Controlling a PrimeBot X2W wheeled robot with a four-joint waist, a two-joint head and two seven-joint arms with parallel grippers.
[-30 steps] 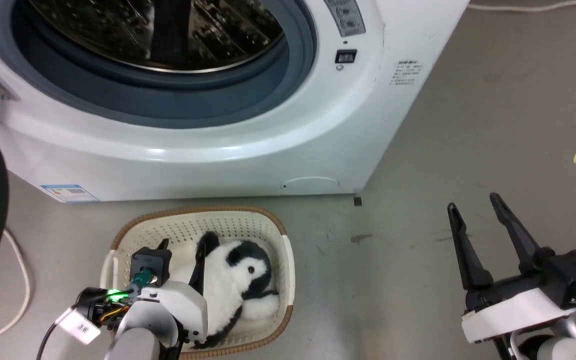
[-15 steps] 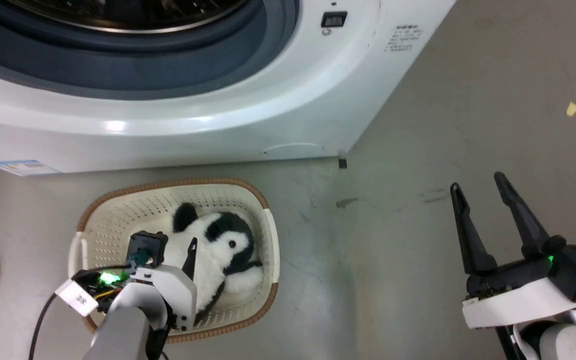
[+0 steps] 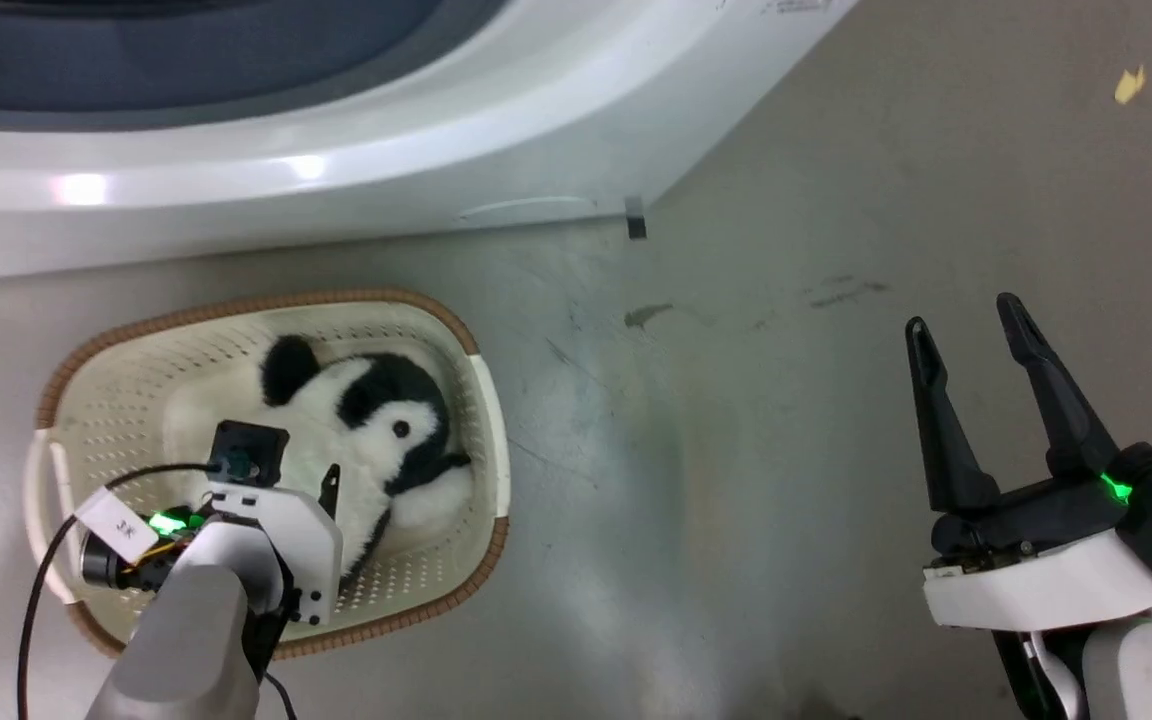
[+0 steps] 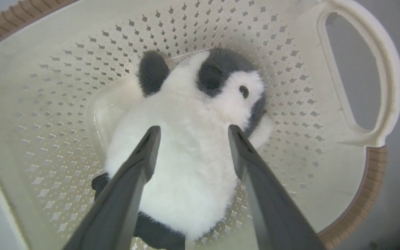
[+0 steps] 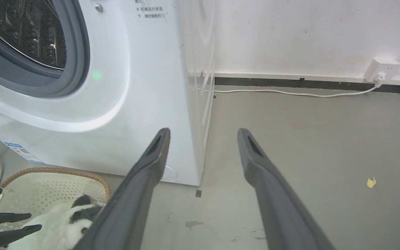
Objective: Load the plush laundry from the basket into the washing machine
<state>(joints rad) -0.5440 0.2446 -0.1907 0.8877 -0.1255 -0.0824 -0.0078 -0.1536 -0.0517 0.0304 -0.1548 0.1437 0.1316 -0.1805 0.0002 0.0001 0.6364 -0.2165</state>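
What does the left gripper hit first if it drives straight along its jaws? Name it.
Most likely the plush laundry: the left gripper points at its white body, jaws open over it, inside the basket. How much gap remains is unclear.

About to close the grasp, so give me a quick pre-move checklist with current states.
1. Left hand open: ok.
2. Plush panda between its fingers: ok.
3. Fingers low enough for a firm hold: cannot tell.
4. Basket wall apart from the fingers: ok.
5. Right hand away from the basket, open above the floor: ok.
6. Washing machine drum uncovered: ok.
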